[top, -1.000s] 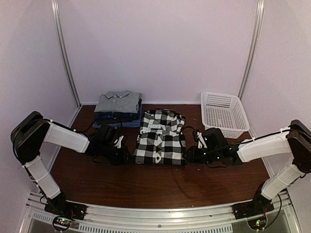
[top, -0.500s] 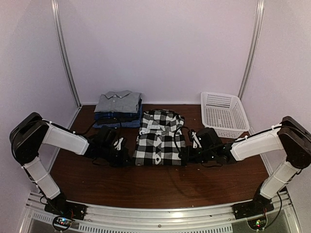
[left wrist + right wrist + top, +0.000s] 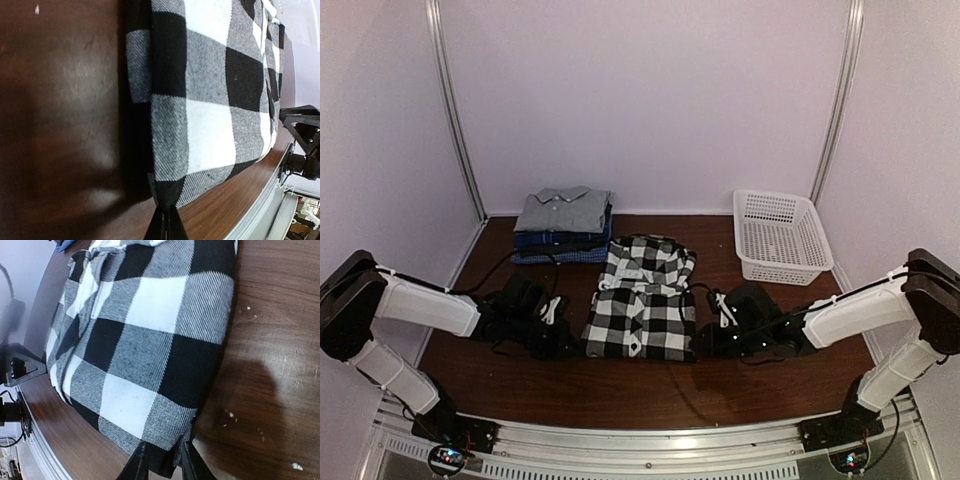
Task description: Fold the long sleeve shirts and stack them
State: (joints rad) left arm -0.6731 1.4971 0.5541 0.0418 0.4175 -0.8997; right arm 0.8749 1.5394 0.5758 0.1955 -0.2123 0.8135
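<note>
- Only the near-left corner of the black-and-white check shirt (image 3: 642, 300) is pinched so far. It lies folded into a rectangle at the middle of the desk (image 3: 620, 395), collar toward the far wall.
- At the near-left corner, your left claw (image 3: 164, 215) has its fingers pressed together on the hem, and the dark cloth tapers straight into the tips. So tight a pinch suggests only a thin edge is caught there.
- At the near-right corner, your right claw (image 3: 162, 450) stands slightly parted with the folded edge between its fingers. That gap is wider than the cloth, not yet a pinch.
- With 1 claw on each side at matching corners, the bundle can probably travel level once both grip.
- The finished stack sits at the far left of the desk, with the grey shirt (image 3: 565, 208) on top of the blue shirts (image 3: 560, 248). It is near the check shirt's far-left corner, but whether the 2 touch cannot be told.
- The white lattice basket (image 3: 782, 235) stands at the far right, well apart from the shirt, and seems to have no part in this step.
- The likely next step is to close the right claw, then carry the bundle onto the stack. If 1 side leads, the fold may open.
</note>
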